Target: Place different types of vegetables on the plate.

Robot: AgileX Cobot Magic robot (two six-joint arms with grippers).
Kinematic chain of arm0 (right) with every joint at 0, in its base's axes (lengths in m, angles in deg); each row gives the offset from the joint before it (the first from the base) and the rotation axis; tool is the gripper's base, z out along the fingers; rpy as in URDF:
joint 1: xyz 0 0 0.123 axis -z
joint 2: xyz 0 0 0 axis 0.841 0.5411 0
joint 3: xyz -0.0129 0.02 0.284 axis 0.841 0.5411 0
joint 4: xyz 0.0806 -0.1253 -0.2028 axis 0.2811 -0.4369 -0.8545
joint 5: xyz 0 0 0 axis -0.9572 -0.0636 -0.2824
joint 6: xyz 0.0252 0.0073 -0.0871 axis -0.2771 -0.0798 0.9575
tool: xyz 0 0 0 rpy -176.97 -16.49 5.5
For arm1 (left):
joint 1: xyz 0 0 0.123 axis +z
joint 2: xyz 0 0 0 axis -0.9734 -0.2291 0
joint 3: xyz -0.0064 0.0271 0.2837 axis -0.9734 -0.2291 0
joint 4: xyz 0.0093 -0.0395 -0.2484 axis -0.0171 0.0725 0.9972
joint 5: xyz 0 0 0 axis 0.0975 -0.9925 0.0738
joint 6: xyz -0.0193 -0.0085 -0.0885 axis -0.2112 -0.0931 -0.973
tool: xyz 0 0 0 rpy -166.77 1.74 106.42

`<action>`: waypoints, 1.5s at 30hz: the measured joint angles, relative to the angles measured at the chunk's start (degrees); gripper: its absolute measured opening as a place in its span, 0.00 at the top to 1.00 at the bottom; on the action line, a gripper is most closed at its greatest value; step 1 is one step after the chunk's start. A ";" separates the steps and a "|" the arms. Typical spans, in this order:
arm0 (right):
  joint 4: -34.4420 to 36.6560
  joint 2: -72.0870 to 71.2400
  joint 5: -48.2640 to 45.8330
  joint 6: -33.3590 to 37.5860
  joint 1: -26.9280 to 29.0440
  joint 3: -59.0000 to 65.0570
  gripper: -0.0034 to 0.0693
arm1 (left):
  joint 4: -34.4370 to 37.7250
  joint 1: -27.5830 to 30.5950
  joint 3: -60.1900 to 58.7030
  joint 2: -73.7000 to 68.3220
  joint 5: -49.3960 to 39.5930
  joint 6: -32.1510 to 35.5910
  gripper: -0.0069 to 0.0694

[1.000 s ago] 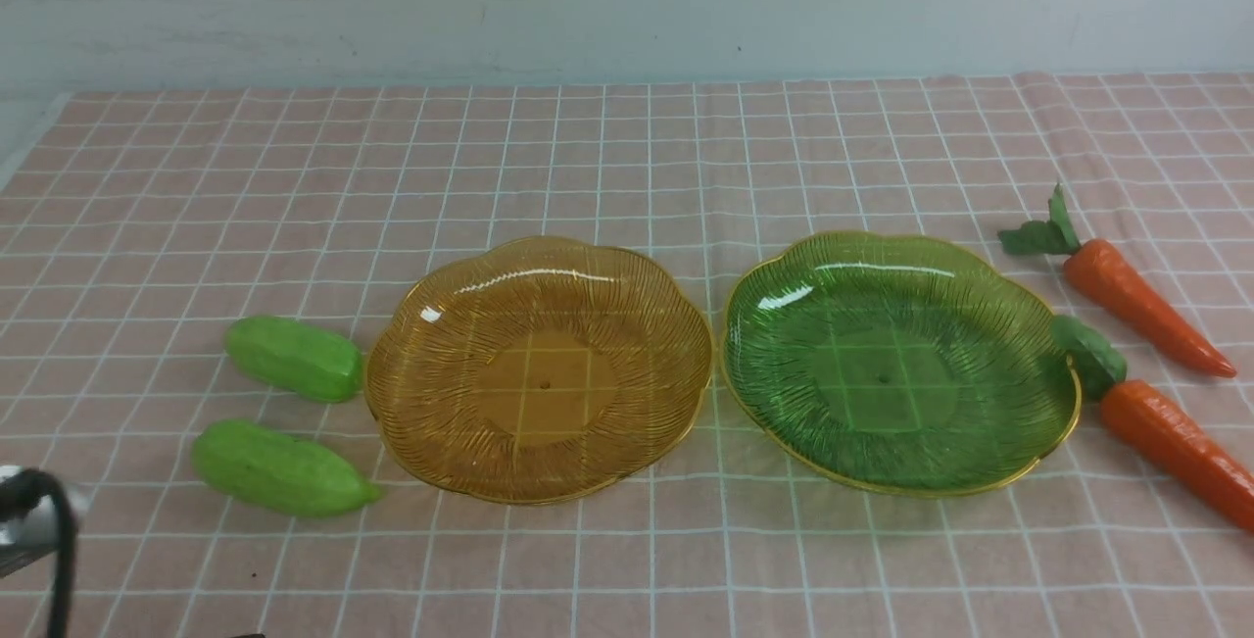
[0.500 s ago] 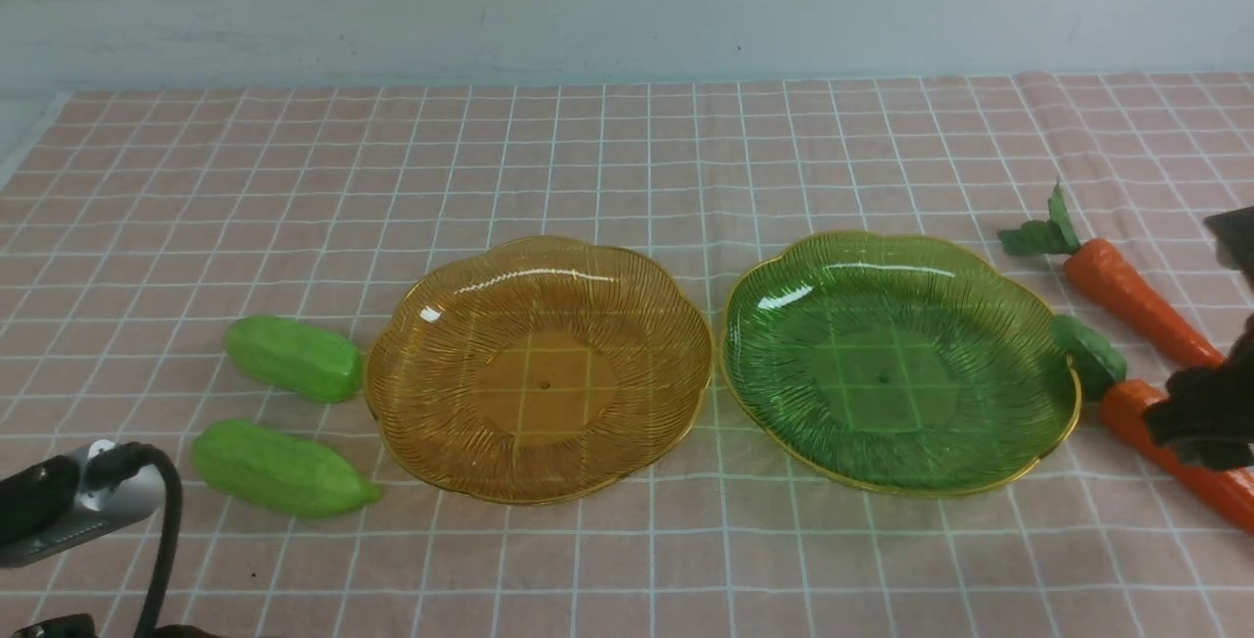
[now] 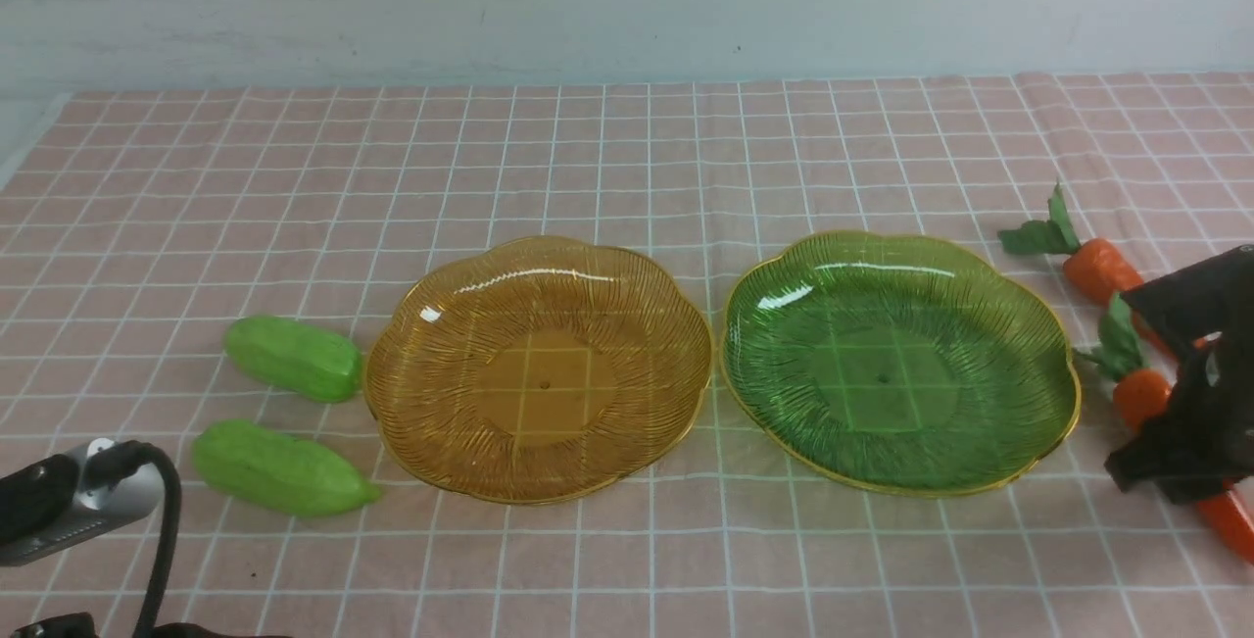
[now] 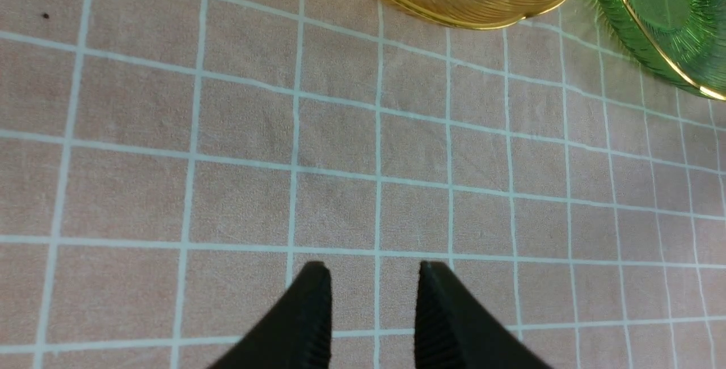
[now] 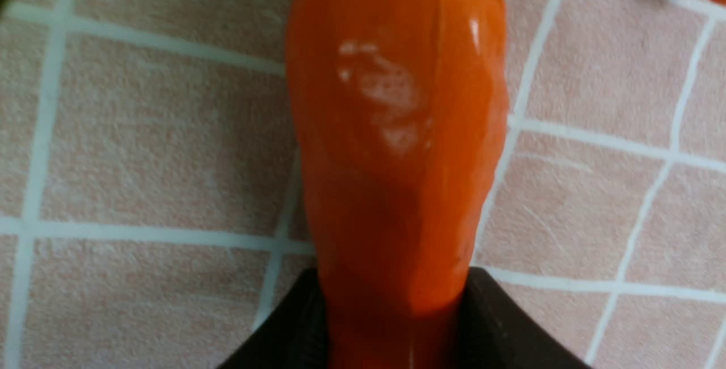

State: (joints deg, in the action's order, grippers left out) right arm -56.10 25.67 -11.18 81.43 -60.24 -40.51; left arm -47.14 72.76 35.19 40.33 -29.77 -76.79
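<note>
Two light-green gourds (image 3: 294, 358) (image 3: 279, 469) lie left of the amber plate (image 3: 539, 244). A green plate (image 3: 896, 238) sits to its right. Beyond that plate lie two orange carrots with green tops. The far carrot (image 3: 1097, 266) is partly behind my right gripper (image 3: 1190, 422). The near carrot (image 3: 1141, 395) sits between that gripper's fingers (image 5: 499, 323), which press both its sides in the right wrist view; its tip (image 3: 1234, 525) sticks out below. My left gripper (image 4: 374, 267) hovers open over bare cloth, holding nothing.
A pink checked cloth (image 3: 627, 158) covers the table up to a pale wall. The left arm's wrist and black cable (image 3: 88, 501) show at the lower left corner, close to the near gourd. The left wrist view catches the rims of the amber plate (image 4: 465, 0) and green plate (image 4: 652, 34).
My right gripper came in from the right edge and closed round the near carrot, whose leafy top shifted off the green plate's rim. The left arm shifted only slightly and its jaws opened.
</note>
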 joint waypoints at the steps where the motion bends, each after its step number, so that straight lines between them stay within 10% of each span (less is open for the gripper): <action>1: 0.09 0.07 -1.26 -0.04 0.00 -0.50 0.60 | 0.00 0.00 0.00 0.00 0.00 0.00 0.65; 9: 11.62 -5.08 -14.05 1.95 0.00 -14.12 0.59 | 0.00 0.00 0.00 0.00 -0.11 0.00 0.65; 19: 35.37 -0.46 -0.08 23.22 -5.94 -16.94 0.59 | 0.00 0.00 0.00 0.00 -1.12 0.00 0.63; 32: 28.53 5.22 0.84 18.49 -2.87 -25.08 0.11 | 0.00 0.00 0.00 0.00 -1.30 0.00 0.63; 45: 15.64 18.79 3.37 13.48 6.17 -29.54 0.22 | 0.00 0.00 0.00 0.00 -1.30 0.00 0.62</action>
State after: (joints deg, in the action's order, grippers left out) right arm -40.45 44.45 -7.82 94.91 -54.06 -70.06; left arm -47.14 72.76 35.19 40.33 -31.07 -76.79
